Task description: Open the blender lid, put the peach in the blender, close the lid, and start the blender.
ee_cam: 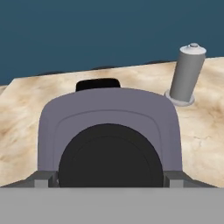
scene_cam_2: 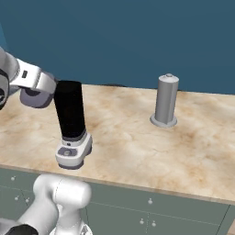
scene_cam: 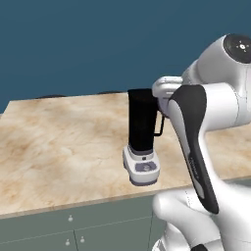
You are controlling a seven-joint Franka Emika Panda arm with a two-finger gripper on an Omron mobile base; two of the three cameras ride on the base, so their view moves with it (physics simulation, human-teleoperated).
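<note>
Lid [ee_cam: 109,113] off the jar and in the claw, that's the picture. The gripper [ee_cam: 109,177] is clamped on the black knob [ee_cam: 109,153], with one finger [ee_cam: 43,178] pressed against each side of it. The grey cap hangs in the air just beside the top of the blender [scene_cam: 142,127], well above the counter [scene_cam: 59,142].

As for handling, the lid looks like a small, stiff, light plastic cap with nothing fragile about it. The knob is the obvious place to hold it: it sits at the centre, so the cap hangs level. It is round and smooth, though, and I'd judge the cap could twist in a loose pinch. When it goes back on, its rounded-square outline will need lining up with the jar's mouth. The jar is tall on a narrow base, so a sideways knock near the top could tip it.

The views split the work between them. The hand view gives the grip itself, with the lid's face square to the camera, the jar's black rim [ee_cam: 98,84] peeking over its far edge, and the grey cylinder [ee_cam: 187,72] off to one side. The right base view gives the height: the lid [scene_cam_2: 33,98] floats beside the jar's upper part, with open counter between the blender and the cylinder [scene_cam_2: 166,101]. The left base view shows the side handle [scene_cam: 160,122] and the button panel [scene_cam: 145,167] on the base, but the arm's bulk hides the grip there.
</note>
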